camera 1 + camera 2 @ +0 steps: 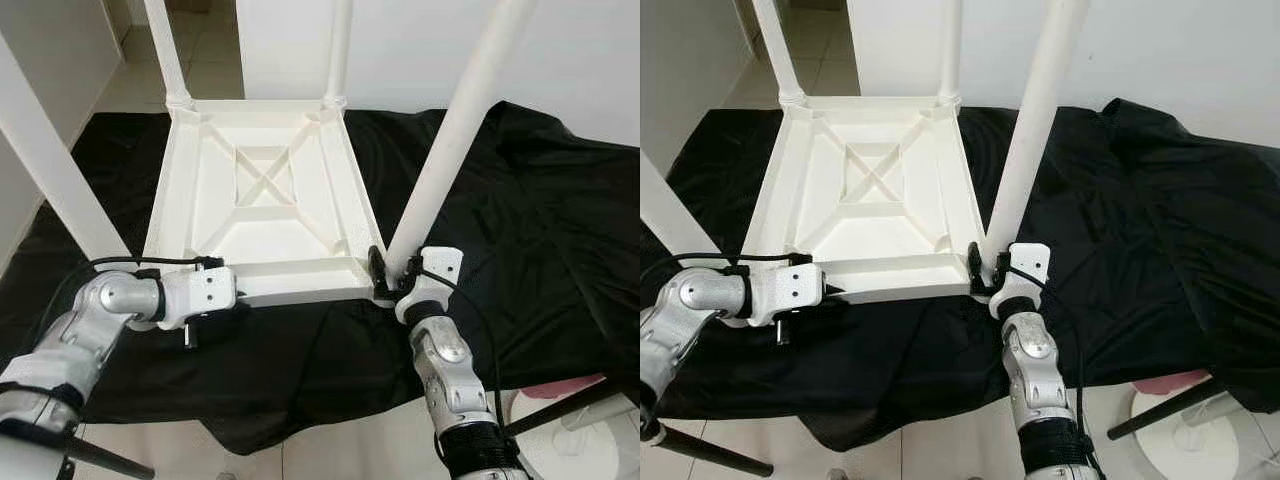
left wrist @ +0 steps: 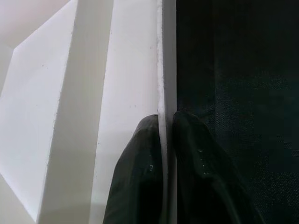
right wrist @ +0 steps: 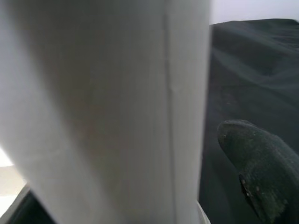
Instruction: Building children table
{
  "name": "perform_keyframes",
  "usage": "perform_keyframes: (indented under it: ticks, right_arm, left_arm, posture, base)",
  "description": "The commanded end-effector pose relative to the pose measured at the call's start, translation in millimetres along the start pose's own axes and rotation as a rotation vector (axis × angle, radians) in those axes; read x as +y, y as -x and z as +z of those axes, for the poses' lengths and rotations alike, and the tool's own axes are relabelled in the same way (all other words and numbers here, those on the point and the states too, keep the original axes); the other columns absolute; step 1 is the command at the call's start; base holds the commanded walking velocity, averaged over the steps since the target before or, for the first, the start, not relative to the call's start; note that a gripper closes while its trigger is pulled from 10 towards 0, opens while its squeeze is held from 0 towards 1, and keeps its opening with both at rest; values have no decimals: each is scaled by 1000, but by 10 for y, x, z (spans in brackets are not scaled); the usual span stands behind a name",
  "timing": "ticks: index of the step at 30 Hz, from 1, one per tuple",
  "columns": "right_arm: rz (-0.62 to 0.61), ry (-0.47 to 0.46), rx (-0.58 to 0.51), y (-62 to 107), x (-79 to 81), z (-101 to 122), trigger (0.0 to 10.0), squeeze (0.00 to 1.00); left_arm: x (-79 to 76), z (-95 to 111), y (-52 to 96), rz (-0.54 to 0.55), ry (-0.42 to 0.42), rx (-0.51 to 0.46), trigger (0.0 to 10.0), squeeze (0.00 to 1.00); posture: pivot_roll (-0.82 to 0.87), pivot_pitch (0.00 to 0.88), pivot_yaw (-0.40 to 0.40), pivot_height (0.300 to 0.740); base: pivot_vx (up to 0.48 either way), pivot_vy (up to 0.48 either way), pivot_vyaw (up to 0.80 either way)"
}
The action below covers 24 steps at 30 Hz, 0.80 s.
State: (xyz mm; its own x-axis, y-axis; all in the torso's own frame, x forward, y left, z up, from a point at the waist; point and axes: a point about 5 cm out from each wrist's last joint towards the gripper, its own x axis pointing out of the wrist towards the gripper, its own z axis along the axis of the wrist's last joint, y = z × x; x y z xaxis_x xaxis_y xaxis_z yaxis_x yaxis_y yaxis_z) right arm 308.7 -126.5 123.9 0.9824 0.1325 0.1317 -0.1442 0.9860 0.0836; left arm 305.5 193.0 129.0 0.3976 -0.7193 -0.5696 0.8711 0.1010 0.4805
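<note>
White plastic children's table (image 1: 262, 195), upside down on a black cloth (image 1: 520, 210), ribbed underside up, legs pointing at the ceiling. Two far legs (image 1: 168, 55) seated in their corner sockets; near left leg (image 1: 55, 180) also standing, its base hidden behind the arm. Near right leg (image 1: 455, 130) rising at a slant from the near right corner, so probably not fully home in its socket.

Likely light and stiff, moulded hollow plastic: smooth, somewhat slippery round legs, hard thin edges, not fragile but prone to sliding on the cloth. Best holds, as a judgement: low on a leg close to the socket for pushing or twisting, and on the thin rim of the top for steadying.

Left claw (image 2: 166, 135) nearly closed, pinching the near rim of the tabletop (image 2: 161, 70) between its two fingers, close to the near left corner. Right claw (image 1: 392, 268) at the foot of the slanted leg, spread around it, one finger (image 3: 254, 163) visible beside the white tube; firm contact on both sides impossible to tell.
</note>
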Motion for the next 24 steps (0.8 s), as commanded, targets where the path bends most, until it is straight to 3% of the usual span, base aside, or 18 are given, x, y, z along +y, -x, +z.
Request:
perform_keyframes:
  ticks: [1, 9, 10, 15, 16, 18, 19, 20, 21, 22, 24]
  right_arm:
    - [46, -2, 24, -25, 38, -30, 10000, 0]
    - [108, 12, 2, -111, 94, 32, 10000, 0]
    - [126, 15, -3, -134, 120, 48, 10000, 1000]
    - [184, 20, -9, -177, 243, 69, 10000, 1000]
    - [241, 28, -5, -201, 367, 55, 10000, 0]
    - [262, 30, -3, -210, 413, 47, 10000, 0]
    - [276, 27, -1, -217, 440, 39, 10000, 0]
    - [276, 27, -1, -217, 440, 39, 10000, 0]
    - [290, 25, 1, -220, 460, 33, 10000, 0]
    - [293, 32, 2, -221, 469, 26, 10000, 0]
    - [293, 34, 3, -222, 469, 22, 10000, 0]
  left_arm:
    - [-303, -233, -23, -120, 126, 55, 0, 0]
    - [-321, -225, 47, -86, 157, 44, 0, 0]
    - [-324, -230, 75, -76, 160, 47, 0, 0]
    - [-313, -292, 169, -48, 175, 73, 0, 0]
    - [-282, -320, 251, -22, 184, 92, 0, 0]
    - [-267, -331, 276, -11, 186, 101, 0, 0]
    - [-262, -335, 293, -4, 187, 110, 902, 0]
    - [-262, -335, 293, -4, 187, 110, 902, 0]
    - [-257, -335, 301, 4, 183, 117, 4235, 0]
    - [-255, -332, 304, 15, 183, 119, 10000, 0]
    - [-260, -324, 305, 20, 192, 116, 10000, 0]
  posture:
    - [76, 116, -51, 740]
    - [70, 119, -49, 740]
    - [70, 119, -52, 740]
    - [72, 120, -55, 740]
    - [75, 120, -57, 740]
    - [81, 119, -59, 740]
    - [81, 119, -59, 740]
    - [81, 119, -59, 740]
    - [81, 119, -59, 740]
    - [85, 120, -60, 740]
    - [83, 120, -58, 740]
  base:
    - [0, 0, 0]
    - [0, 0, 0]
    - [0, 0, 0]
    - [0, 0, 0]
    - [0, 0, 0]
    - [0, 0, 0]
    - [0, 0, 0]
    - [0, 0, 0]
    - [0, 0, 0]
    - [0, 0, 0]
    - [0, 0, 0]
